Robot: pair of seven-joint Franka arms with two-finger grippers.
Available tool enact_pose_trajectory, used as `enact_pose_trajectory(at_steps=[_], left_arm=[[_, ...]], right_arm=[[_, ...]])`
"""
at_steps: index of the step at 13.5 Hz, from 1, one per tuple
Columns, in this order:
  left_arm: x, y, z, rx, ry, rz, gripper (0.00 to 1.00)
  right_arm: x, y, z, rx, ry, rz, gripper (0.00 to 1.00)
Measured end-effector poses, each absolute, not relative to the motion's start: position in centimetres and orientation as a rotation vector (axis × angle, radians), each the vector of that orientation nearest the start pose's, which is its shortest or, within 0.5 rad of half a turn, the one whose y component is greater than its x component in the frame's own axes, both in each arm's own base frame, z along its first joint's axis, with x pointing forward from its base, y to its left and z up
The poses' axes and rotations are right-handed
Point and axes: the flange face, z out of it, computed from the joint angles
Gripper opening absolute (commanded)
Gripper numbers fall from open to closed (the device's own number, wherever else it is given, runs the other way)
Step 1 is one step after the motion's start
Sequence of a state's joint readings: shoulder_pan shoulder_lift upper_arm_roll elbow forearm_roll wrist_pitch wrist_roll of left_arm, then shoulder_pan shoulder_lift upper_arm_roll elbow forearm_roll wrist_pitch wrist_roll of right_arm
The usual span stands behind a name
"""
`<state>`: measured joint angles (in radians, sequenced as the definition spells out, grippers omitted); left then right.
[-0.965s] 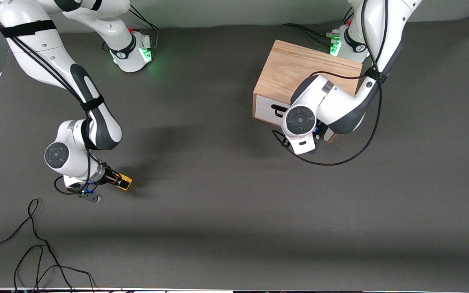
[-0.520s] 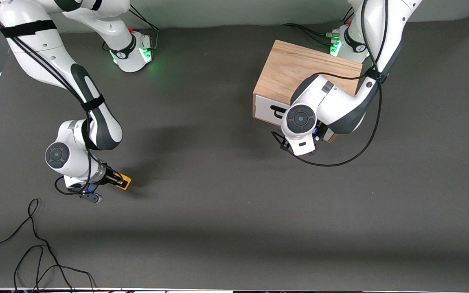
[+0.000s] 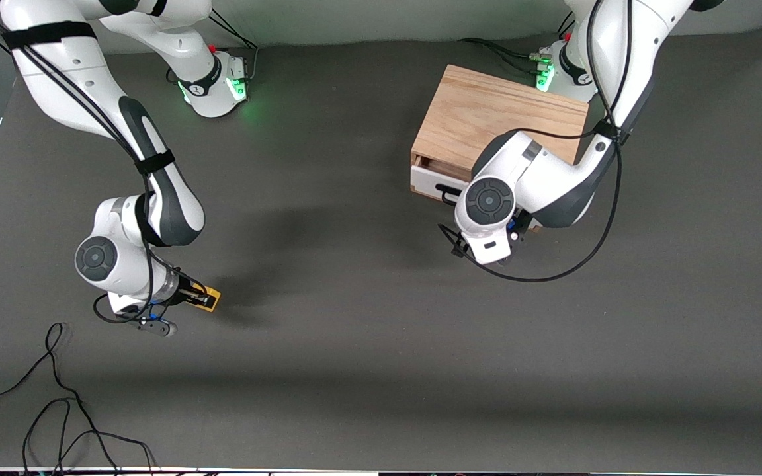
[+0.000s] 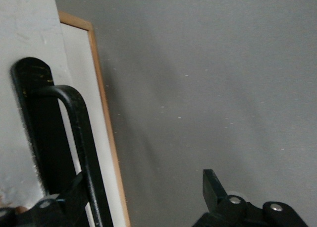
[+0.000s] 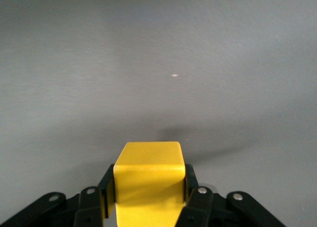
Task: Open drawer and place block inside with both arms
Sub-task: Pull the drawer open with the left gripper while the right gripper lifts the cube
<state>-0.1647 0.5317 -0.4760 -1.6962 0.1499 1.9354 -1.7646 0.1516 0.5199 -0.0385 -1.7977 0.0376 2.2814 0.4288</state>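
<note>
The oak cabinet [image 3: 500, 112] stands toward the left arm's end of the table. Its drawer [image 3: 426, 177] is pulled out a little, with a dark gap above the white front. In the front view my left arm's wrist hides the left gripper [image 4: 143, 180], which is at the black bar handle [image 3: 448, 193]. In the left wrist view the gripper is open, and one finger [image 4: 74, 187] sits hooked on the handle [image 4: 81, 133]. My right gripper [image 3: 197, 297] is shut on the yellow block [image 3: 210, 300], low over the table toward the right arm's end. The block also shows in the right wrist view [image 5: 148, 180].
Loose black cables [image 3: 57, 396] lie on the dark table near the front camera at the right arm's end. A cable loop [image 3: 553, 264] hangs from the left arm beside the cabinet.
The drawer has slid out a little toward the front camera as the left wrist drew back. The right gripper has shifted slightly with the block in it.
</note>
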Motion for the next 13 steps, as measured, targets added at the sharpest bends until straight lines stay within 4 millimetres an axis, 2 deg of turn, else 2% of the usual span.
enact_pose_trajectory(at_steps=[3, 7, 10, 13], left_arm=[[55.5, -35.6, 30.0, -2.556, -1.545, 0.261, 1.0], [57.2, -36.3, 30.4, -2.615, -1.583, 0.223, 1.0], [57.4, -36.6, 30.5, -2.639, -1.593, 0.206, 1.0], [57.8, -36.9, 30.8, -2.672, -1.616, 0.185, 1.0]], right_arm=[[66.1, 10.5, 30.9, -3.085, 0.454, 0.061, 0.0], [66.7, 14.7, 37.6, -3.074, 0.35, 0.082, 0.0], [66.2, 17.7, 41.9, -3.084, 0.275, 0.1, 0.0], [64.8, 20.2, 45.0, -3.096, 0.208, 0.127, 0.0]])
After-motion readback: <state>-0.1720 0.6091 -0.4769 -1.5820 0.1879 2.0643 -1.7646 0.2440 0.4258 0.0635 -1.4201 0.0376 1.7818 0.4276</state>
